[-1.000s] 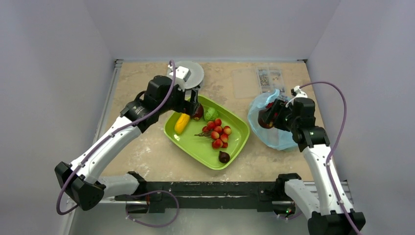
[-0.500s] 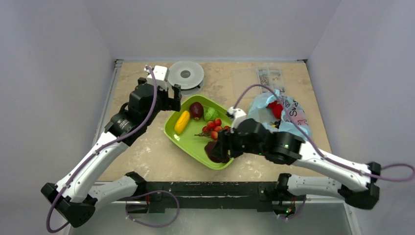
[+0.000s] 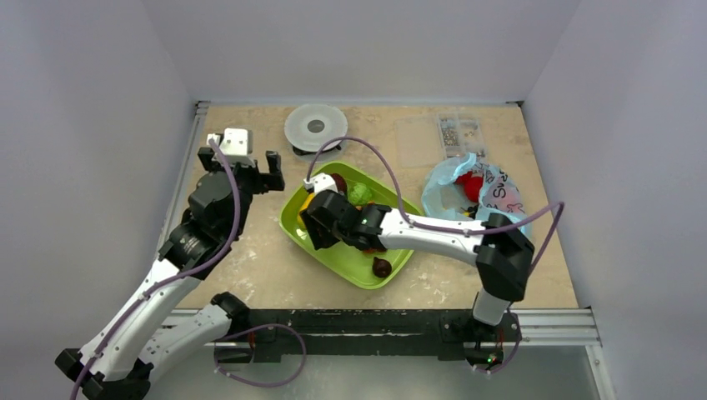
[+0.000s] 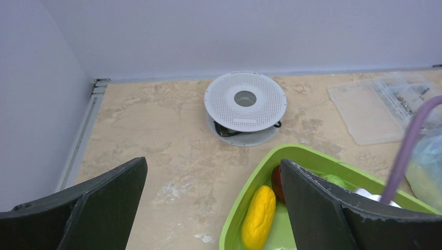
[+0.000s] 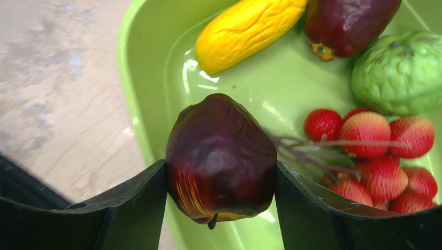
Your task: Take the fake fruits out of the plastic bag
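Right wrist view, nearest first: the right tool (image 5: 221, 203) is clenched on a dark red fruit (image 5: 221, 151), one finger pressed to each flank. The stem end points down and the fruit's long axis runs roughly upright between the fingers. Straight beneath it lies the near-left corner of the green tray (image 5: 140, 78). That is the relation that matters: the fruit hangs over bare tray floor just inside the rim, so letting go should drop it in, though it sits close enough to the edge that I would want it a touch further inward. Beyond it in the tray lie a yellow fruit (image 5: 250, 31), a purple-brown fruit (image 5: 349, 23), the lumpy green ball (image 5: 401, 70) and the red berries (image 5: 375, 151), all apart from the held fruit.

In the top external view, the right arm reaches across the tray from the right. The left tool (image 3: 258, 171) hangs released over the bench (image 3: 250, 267), just left of the tray and holding nothing. Further back and well to the right lies the plastic bag (image 3: 438, 187), with a red fruit (image 3: 473, 185) showing inside. The bag is on the right arm's side, away from the left tool, so the right arm looks better placed to go back for it.
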